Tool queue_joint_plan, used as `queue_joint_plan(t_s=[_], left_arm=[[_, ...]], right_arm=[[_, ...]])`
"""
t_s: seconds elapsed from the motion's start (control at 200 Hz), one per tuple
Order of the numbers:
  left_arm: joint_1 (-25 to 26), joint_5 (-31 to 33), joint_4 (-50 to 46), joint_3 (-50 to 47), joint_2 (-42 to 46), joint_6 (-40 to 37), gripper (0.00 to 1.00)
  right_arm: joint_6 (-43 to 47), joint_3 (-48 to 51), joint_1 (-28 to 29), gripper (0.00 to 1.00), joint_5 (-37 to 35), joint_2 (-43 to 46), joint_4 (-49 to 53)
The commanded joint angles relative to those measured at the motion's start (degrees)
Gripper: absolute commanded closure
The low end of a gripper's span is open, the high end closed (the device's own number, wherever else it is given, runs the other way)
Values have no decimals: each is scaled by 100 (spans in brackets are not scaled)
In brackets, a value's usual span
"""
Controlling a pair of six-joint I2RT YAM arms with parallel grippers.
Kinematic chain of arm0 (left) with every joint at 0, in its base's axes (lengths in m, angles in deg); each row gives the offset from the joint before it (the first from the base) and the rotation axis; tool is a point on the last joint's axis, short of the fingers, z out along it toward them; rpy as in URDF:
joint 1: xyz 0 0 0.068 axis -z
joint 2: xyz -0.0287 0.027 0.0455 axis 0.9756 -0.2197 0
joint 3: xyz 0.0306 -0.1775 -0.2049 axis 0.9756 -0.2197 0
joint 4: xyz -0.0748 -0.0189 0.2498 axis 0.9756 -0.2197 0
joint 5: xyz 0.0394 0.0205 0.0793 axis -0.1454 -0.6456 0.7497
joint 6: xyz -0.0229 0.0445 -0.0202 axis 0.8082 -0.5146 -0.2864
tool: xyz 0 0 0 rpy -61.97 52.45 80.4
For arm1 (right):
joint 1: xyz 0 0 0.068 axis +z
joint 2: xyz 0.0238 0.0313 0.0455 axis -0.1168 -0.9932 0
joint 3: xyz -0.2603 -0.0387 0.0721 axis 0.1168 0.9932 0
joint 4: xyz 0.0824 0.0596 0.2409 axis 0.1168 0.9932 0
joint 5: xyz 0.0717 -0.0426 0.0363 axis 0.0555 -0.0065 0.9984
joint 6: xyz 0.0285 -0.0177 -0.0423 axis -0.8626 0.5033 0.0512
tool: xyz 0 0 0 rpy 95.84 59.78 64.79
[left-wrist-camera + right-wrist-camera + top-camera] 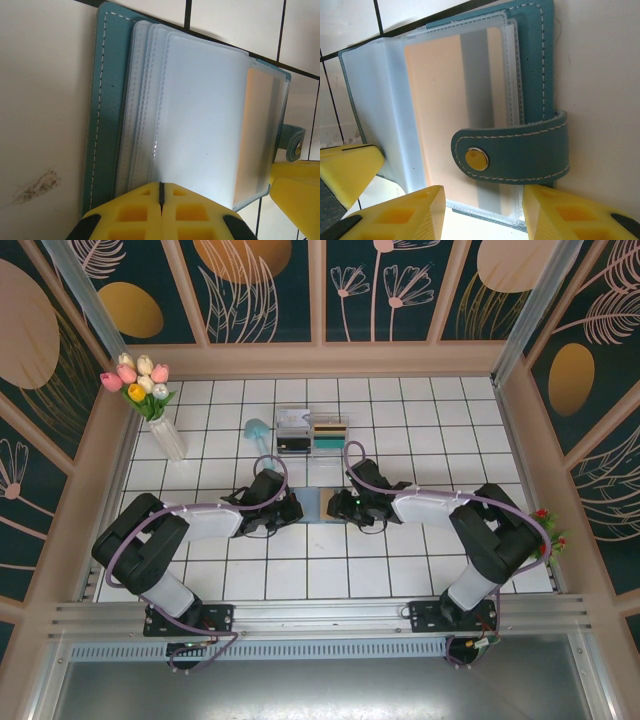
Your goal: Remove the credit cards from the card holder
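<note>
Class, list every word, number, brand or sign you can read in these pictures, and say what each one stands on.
No text can be read anywhere.
card holder: plain teal leather with white stitching, no brand.
snap button: bare metal, no mark.
orange credit card: behind a frosted sleeve, any print is blurred out.
clear box: its contents are too small to read.

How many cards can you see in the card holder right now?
1: an orange card in the frosted sleeve, partly under the snap strap of the card holder. The stacked sleeves by the left claw look blank white; more cards may be hidden there.
</note>
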Motion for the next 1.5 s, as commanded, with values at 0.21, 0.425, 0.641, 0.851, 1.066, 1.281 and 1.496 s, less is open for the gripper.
queue_joint_plan(t_s=[0.21, 0.425, 0.641, 0.851, 1.066, 1.281, 1.496], left_arm=[[21, 142, -442, -24, 44, -131, 100], [20, 159, -473, -9, 62, -155, 100], [21, 221, -565, 7, 167, -183, 100], [20, 230, -609, 16, 219, -184, 100], [24, 248, -653, 33, 264, -197, 100], [21, 409, -801, 33, 440, -192, 100], [25, 703, -1069, -140, 811, 8, 100]], right_arm=[[-30, 11, 6, 53, 296, 165, -391], [26, -71, -3, 54, 370, 504, -317], [-20, -68, -4, 53, 990, 426, -1159], [-105, -335, 20, 53, 1371, -92, -1653], [-99, -481, 23, 53, 1466, -387, -1765], [-207, -571, 23, 53, 1623, -735, -1972], [-299, -687, 4, 53, 1609, -1027, -1978]])
